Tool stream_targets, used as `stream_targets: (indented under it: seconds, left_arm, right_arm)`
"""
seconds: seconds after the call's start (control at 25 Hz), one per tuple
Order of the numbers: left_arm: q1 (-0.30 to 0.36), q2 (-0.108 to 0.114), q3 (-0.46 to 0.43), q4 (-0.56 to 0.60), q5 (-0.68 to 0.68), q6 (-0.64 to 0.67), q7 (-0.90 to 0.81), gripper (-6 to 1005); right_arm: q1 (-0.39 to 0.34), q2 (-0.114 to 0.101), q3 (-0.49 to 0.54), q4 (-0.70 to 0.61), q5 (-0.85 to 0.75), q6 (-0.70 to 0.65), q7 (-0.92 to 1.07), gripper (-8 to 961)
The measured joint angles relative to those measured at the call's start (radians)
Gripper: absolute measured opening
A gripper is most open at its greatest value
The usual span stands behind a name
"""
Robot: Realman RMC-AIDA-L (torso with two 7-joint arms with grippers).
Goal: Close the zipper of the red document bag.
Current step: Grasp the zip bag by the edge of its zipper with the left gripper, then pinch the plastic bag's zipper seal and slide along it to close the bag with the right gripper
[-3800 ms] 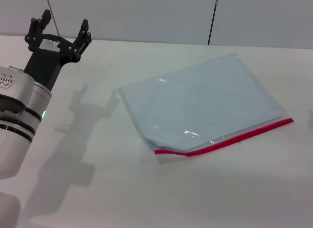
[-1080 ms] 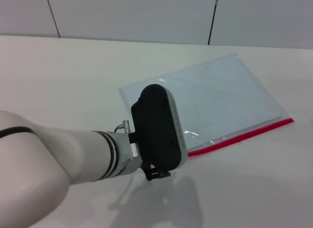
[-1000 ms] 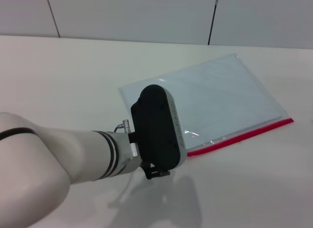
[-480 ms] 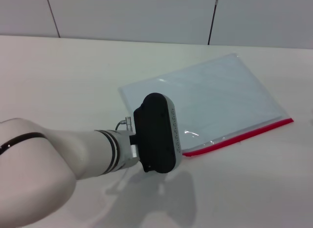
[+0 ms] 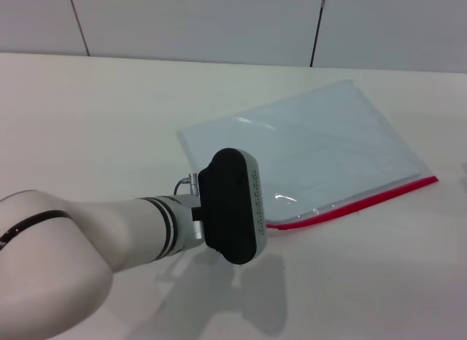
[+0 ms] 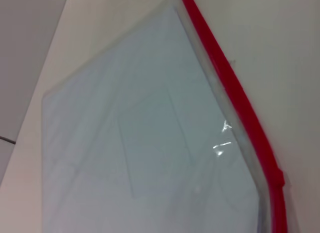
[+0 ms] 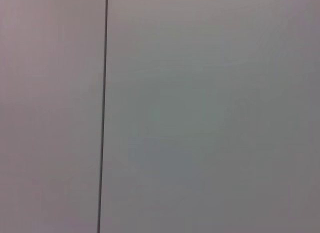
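In the head view the red document bag (image 5: 306, 154) lies flat on the white table (image 5: 109, 114), right of centre, turned at an angle, with its far corner toward the wall. The zipper (image 5: 357, 203) runs along the bag's near long edge, from the right corner down to where the left arm covers it. The left arm (image 5: 102, 238) reaches across from the left, and its black wrist housing (image 5: 230, 206) sits over the near left corner of the bag, hiding the left gripper beneath it. I cannot tell whether that tool is spread, pressed together or pinching anything. Compared with half a second ago, the housing has slid slightly lower and toward the near edge of the table, and a little more of the bag's left side shows above it. The bag itself has not shifted. Nearly four seconds ago this arm stood raised at the far left with its fingers spread, well away from the bag.

In the left wrist view the red document bag (image 6: 145, 143) fills most of the picture, with the zipper (image 6: 235, 100) along one edge and bare table (image 6: 290, 68) beyond it. No fingers show.

The right wrist view shows only a grey wall panel (image 7: 210, 113) with a dark seam (image 7: 103, 113); the right gripper is out of sight in every view.
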Motion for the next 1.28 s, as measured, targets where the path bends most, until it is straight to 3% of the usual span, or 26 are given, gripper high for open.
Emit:
stream_targets:
  seconds: [0.2, 0.28, 0.32, 0.52, 0.76, 1.04, 1.28]
  left_arm:
    - [-0.002, -0.003, 0.0, -0.012, 0.0, -0.013, 0.0, 467]
    - [0.0, -0.005, 0.0, -0.026, 0.0, -0.049, 0.0, 325]
    - [0.003, -0.005, 0.0, -0.034, 0.0, -0.076, 0.001, 254]
    - [0.051, -0.004, -0.001, -0.055, 0.001, -0.235, 0.041, 91]
    - [0.097, -0.004, -0.007, -0.075, 0.001, -0.357, 0.092, 54]
    - [0.116, 0.002, 0.0, -0.08, 0.0, -0.418, 0.093, 54]
    - [0.12, 0.002, 0.01, -0.073, 0.0, -0.425, 0.095, 55]
  right_arm:
    - [0.001, -0.003, -0.035, -0.005, -0.002, -0.002, 0.0, 786]
    - [0.005, -0.004, -0.071, -0.019, -0.002, -0.006, 0.0, 786]
    - [0.008, -0.005, -0.098, -0.03, -0.003, -0.008, 0.0, 786]
    - [0.034, -0.006, -0.303, -0.109, -0.011, -0.02, -0.031, 786]
    - [0.051, -0.007, -0.476, -0.132, -0.135, -0.041, -0.231, 786]
    - [0.084, -0.004, -0.495, -0.121, -0.297, -0.015, -0.332, 785]
    - [0.116, -0.001, -0.495, -0.01, -0.311, 0.135, -0.559, 785]
